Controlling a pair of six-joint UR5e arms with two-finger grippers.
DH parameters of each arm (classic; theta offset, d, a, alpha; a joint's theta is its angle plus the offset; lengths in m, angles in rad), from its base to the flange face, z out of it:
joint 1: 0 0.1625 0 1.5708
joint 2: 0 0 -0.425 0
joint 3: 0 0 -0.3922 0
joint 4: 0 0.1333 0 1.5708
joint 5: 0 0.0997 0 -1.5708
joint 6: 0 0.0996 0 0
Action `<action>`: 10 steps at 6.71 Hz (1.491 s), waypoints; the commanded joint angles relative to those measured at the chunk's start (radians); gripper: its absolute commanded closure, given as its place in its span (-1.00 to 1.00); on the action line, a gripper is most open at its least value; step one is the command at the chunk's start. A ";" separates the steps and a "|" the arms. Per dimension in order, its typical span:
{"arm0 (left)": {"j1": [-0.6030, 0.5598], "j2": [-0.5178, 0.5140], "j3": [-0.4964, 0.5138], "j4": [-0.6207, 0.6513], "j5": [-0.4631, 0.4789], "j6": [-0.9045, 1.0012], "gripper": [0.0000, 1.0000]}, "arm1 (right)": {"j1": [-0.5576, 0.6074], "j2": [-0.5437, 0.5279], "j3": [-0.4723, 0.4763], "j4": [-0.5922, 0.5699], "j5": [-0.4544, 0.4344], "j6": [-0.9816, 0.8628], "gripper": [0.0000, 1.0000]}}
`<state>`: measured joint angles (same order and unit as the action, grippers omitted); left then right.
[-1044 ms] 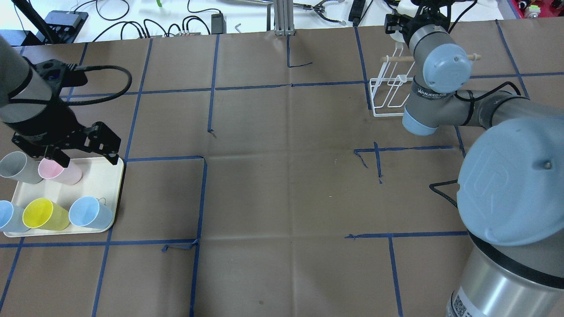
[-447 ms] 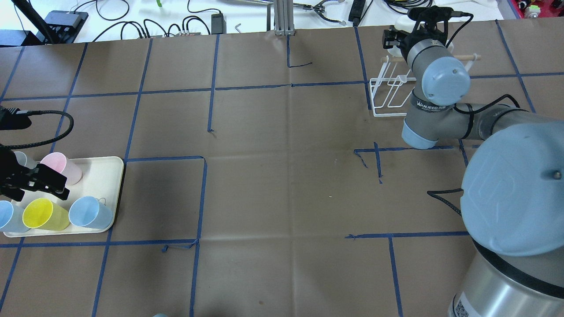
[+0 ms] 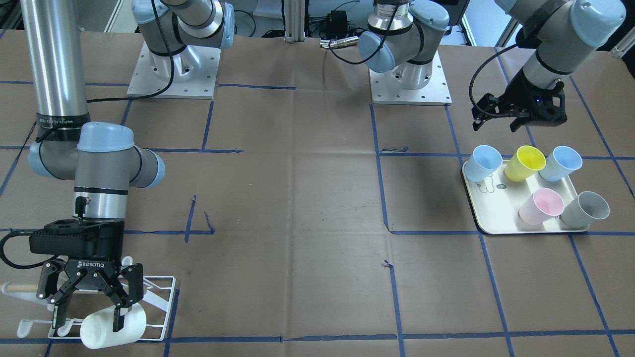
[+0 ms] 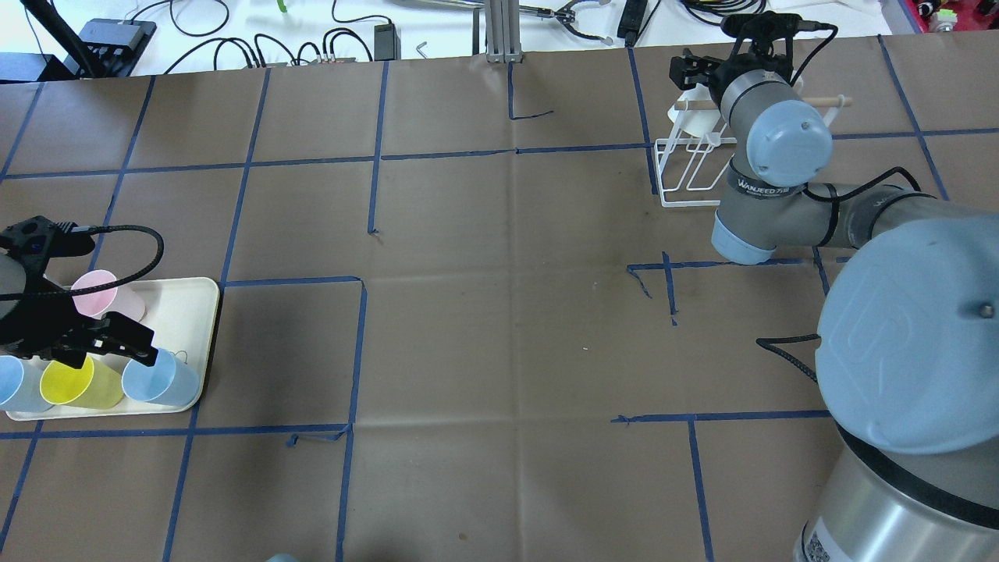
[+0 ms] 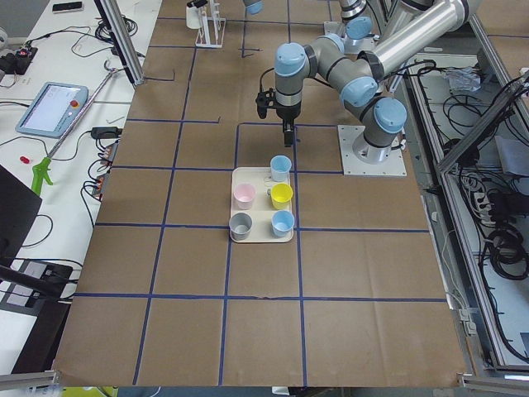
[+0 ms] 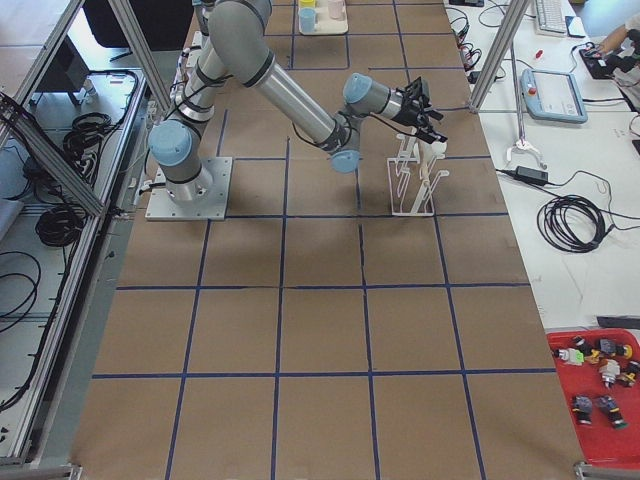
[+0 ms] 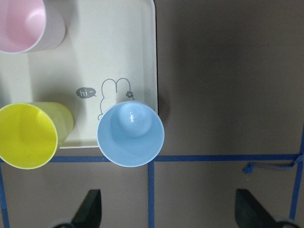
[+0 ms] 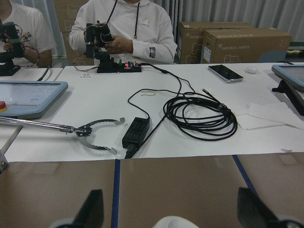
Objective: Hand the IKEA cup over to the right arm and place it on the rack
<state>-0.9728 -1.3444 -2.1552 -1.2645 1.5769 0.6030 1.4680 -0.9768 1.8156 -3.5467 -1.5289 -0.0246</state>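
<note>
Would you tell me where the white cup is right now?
The white cup lies on the rack at the front-facing view's lower left, just under the open right gripper.

Desk [image 4: 499, 312]: matt brown paper, creased, gridded in blue tape [image 4: 356, 351]. White plastic cup [image 3: 101, 331] smooth, faint sheen; sky-blue plastic cup [image 7: 130, 134] likewise. Cream rectangular tray [image 7: 109, 47] smooth, matt. Low white wire rack [image 4: 690, 167] looks coated metal; its thin dowel [image 4: 829, 101] bare wood. Right arm's tube [image 3: 54, 54] brushed silver metal.

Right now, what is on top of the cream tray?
Five open cups stand on the cream tray: inner light blue cup, yellow cup, outer light blue cup, pink cup, grey cup. A bunny drawing shows; the cups hide the rest.
</note>
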 commanded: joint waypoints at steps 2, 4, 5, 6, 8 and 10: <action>-0.015 -0.100 -0.093 0.193 -0.011 0.009 -0.97 | 0.000 -0.003 -0.004 0.002 0.001 0.000 -1.00; -0.015 -0.183 -0.107 0.269 0.000 0.021 -0.97 | 0.002 -0.025 -0.015 0.006 0.006 0.000 -1.00; -0.015 -0.191 -0.112 0.274 0.003 0.021 -0.97 | 0.003 -0.058 -0.012 0.024 0.009 0.000 -1.00; -0.014 -0.197 -0.114 0.272 0.037 0.021 -0.97 | 0.005 -0.109 -0.007 0.084 0.012 0.000 -1.00; -0.012 -0.220 -0.112 0.274 0.064 0.014 -0.88 | 0.014 -0.184 0.011 0.132 0.015 0.008 -1.00; -0.014 -0.223 -0.109 0.275 0.061 0.014 -0.13 | 0.075 -0.271 0.071 0.132 0.018 0.241 -1.00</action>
<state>-0.9859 -1.5640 -2.2658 -0.9900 1.6386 0.6161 1.5109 -1.1921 1.8504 -3.4174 -1.5128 0.0905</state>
